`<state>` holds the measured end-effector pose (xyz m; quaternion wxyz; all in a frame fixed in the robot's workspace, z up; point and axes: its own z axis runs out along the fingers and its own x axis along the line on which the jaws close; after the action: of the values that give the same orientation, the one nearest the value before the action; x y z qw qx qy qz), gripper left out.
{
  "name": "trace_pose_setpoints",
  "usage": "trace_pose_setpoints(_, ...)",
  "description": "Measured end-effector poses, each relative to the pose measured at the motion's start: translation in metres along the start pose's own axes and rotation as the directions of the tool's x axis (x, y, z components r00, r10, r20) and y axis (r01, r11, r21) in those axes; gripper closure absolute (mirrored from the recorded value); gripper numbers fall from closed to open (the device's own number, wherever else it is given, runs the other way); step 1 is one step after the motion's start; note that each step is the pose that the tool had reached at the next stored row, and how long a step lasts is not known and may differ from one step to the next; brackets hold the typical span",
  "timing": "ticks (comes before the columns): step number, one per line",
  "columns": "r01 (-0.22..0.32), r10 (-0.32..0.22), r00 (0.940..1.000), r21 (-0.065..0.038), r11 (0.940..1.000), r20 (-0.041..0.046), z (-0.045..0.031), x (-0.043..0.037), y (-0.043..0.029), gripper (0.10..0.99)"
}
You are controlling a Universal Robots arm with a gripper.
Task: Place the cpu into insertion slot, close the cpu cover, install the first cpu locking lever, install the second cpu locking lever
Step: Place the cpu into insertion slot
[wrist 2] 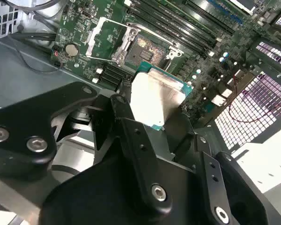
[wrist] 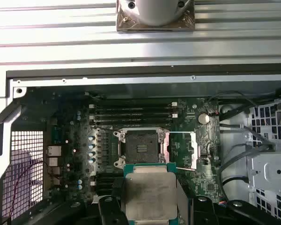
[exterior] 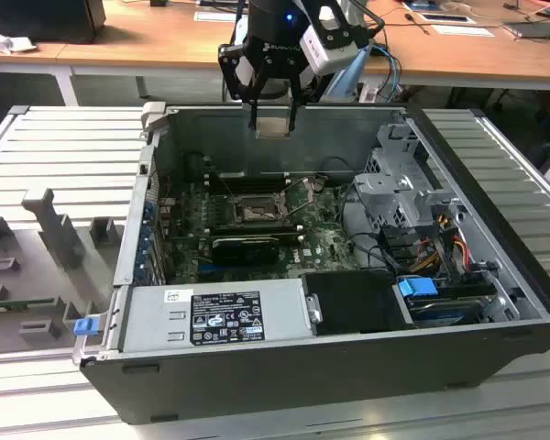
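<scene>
My gripper [exterior: 273,117] hangs over the open computer case [exterior: 284,371], shut on the cpu [exterior: 273,126]. The cpu [wrist: 150,193] is a flat square chip with a silver-grey top and a green edge, pinched between black fingers [wrist 2: 124,110] in both wrist views. Well below it on the green motherboard lies the insertion slot [wrist: 140,147], a black-framed square with a dark centre and nothing in it. The cpu cover [wrist: 185,150] is swung open beside the slot, and thin locking levers [wrist: 182,132] stand raised. In the exterior view the slot [exterior: 254,213] is near the board's middle.
A grey power supply [exterior: 215,316] fills the case's near side. A metal drive cage [exterior: 403,192] with cables stands at the exterior view's right. Long black memory slots [wrist: 133,112] and a black card [exterior: 243,246] flank the socket. A grey moulded tray [exterior: 46,238] lies outside the case.
</scene>
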<state>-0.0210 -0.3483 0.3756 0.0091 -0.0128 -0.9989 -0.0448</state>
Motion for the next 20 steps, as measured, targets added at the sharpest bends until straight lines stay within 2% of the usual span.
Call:
trace_pose_setpoints(4,-0.021,0.021,0.9998,0.0,0.9998,0.0019,0.0001,0.0,0.0,0.557)
trace_pose_setpoints(14,-0.024,0.024,0.9997,0.0,0.9997,0.0021,0.0019,-0.0001,-0.0002,0.557)
trace_pose_setpoints(20,-0.06,0.06,0.9982,-0.001,0.9982,0.0053,0.002,0.0,-0.0002,0.557)
